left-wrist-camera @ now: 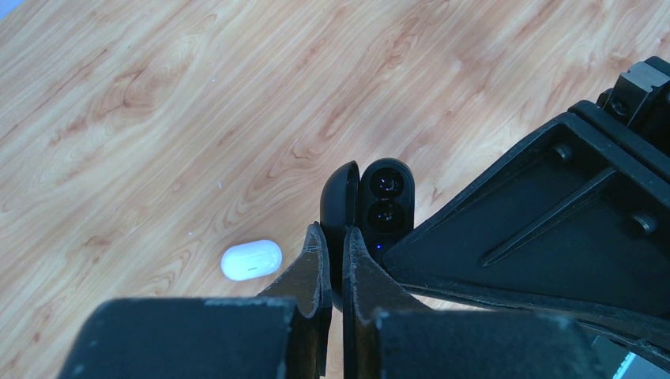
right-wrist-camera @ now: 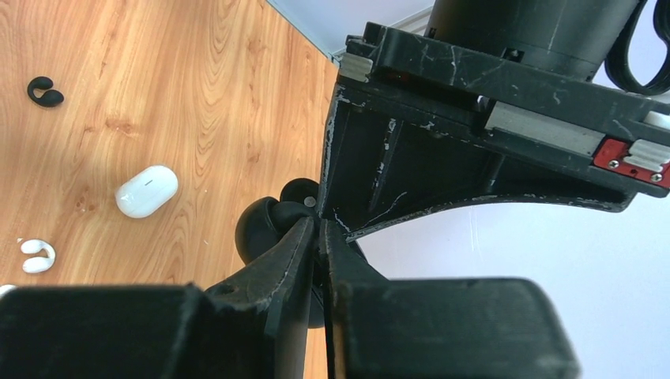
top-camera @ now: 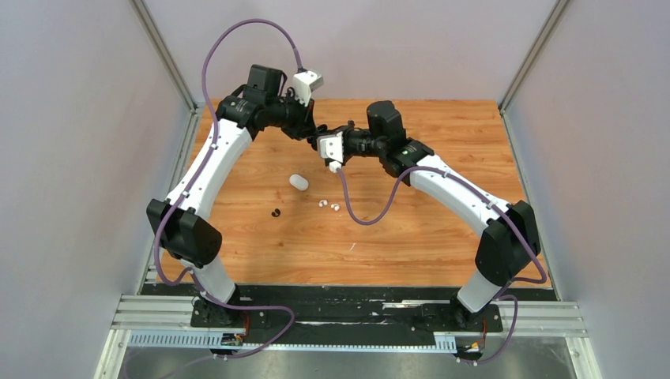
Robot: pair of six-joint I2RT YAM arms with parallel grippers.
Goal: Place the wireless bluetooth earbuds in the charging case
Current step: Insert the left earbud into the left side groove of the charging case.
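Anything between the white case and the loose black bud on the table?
No. Only bare tabletop between the white case and the black bud; shows in the top and right wrist views.

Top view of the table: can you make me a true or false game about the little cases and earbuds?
1. The black case is open and pinched in the left gripper's jaws. True.
2. The white case lies open. False: it lies shut on the table.
3. Two white earbuds lie on the table, outside any case. True.
4. The black earbud sits inside the white case. False: it lies by itself on the table, apart from that case.
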